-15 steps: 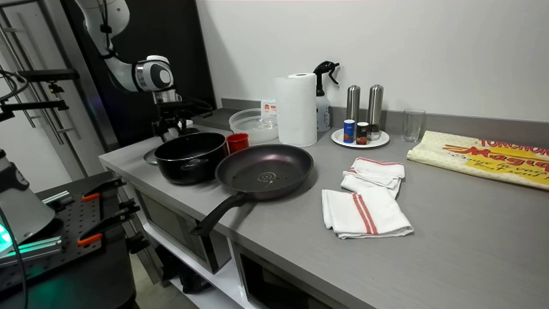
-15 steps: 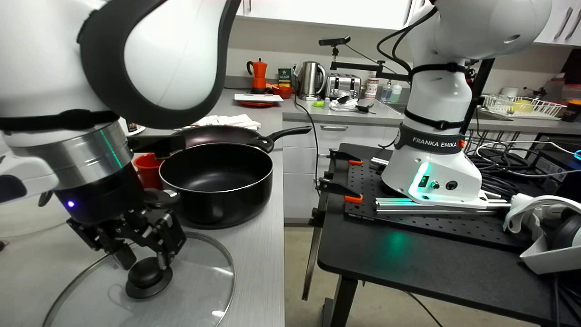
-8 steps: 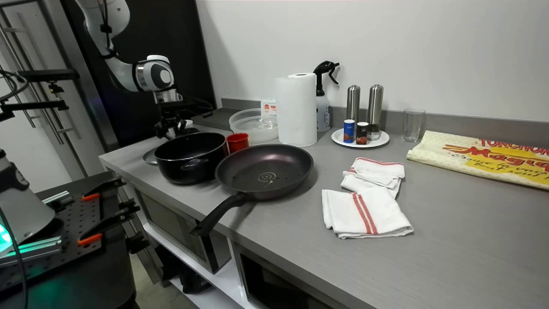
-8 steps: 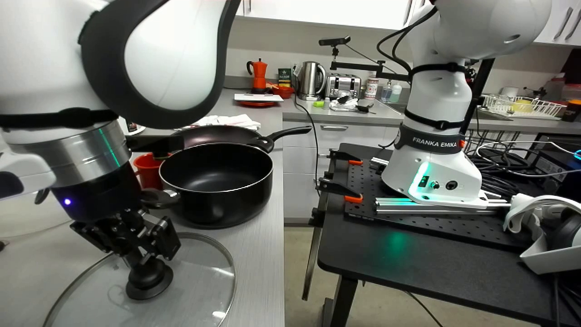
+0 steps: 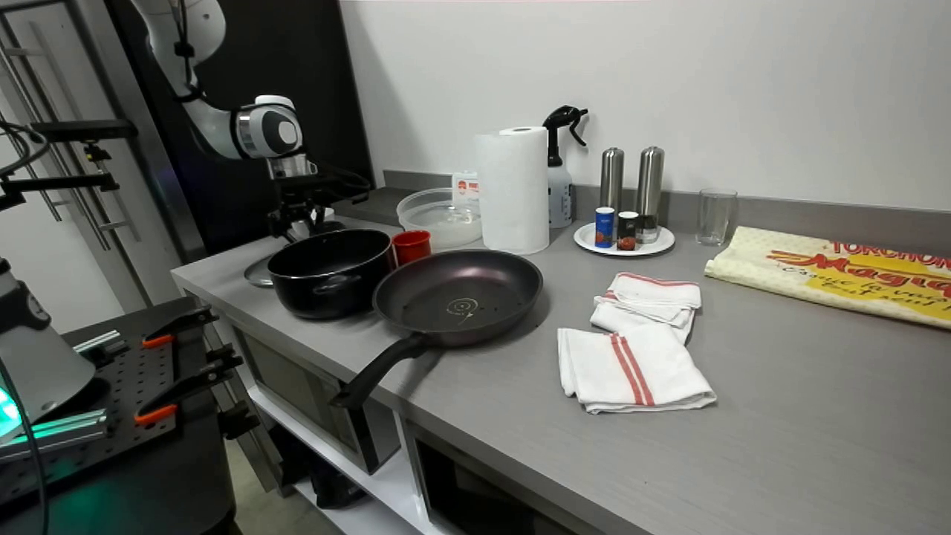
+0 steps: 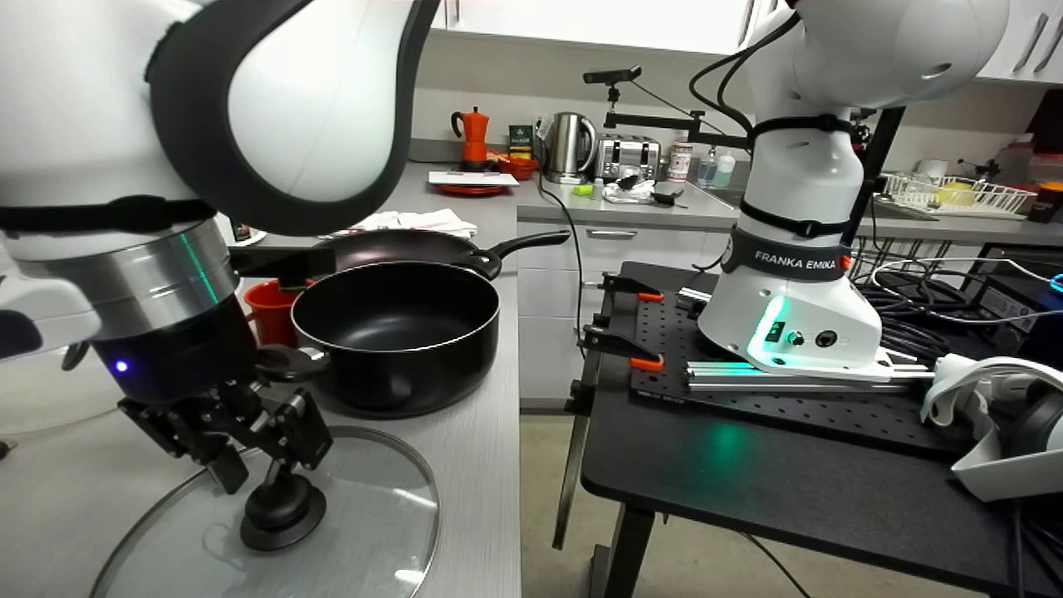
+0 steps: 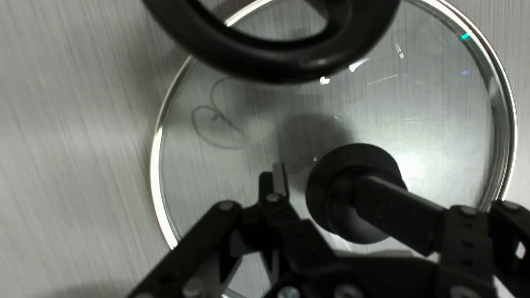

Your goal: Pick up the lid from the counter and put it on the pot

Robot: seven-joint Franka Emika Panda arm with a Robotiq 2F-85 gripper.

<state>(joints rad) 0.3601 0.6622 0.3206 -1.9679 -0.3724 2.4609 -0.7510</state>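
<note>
The clear glass lid (image 6: 374,498) lies on the grey counter (image 6: 482,515). Its dark knob (image 6: 279,507) points up. In an exterior view the lid's edge (image 5: 258,273) shows behind the pot. My gripper (image 6: 252,476) is open at the knob, with nothing held. In the wrist view the gripper (image 7: 321,174) has one finger (image 7: 397,207) over the knob, perhaps touching; the other stands apart to its left. The black pot (image 6: 407,382) stands uncovered beside the lid, also seen in an exterior view (image 5: 316,290). Its side handle (image 7: 281,62) overhangs the lid in the wrist view.
The black frying pan (image 5: 461,297) stands against the pot's far side, its handle over the counter edge. A red cup (image 5: 411,245) is beside the pot. A plastic tub (image 5: 440,219), paper towel roll (image 5: 514,189) and white towels (image 5: 639,364) are on the counter.
The jaws were open a second ago, drawn together at the knob half a second ago, and are open again now. The lid has slid slightly toward the counter's front edge. The pot is unmoved.
</note>
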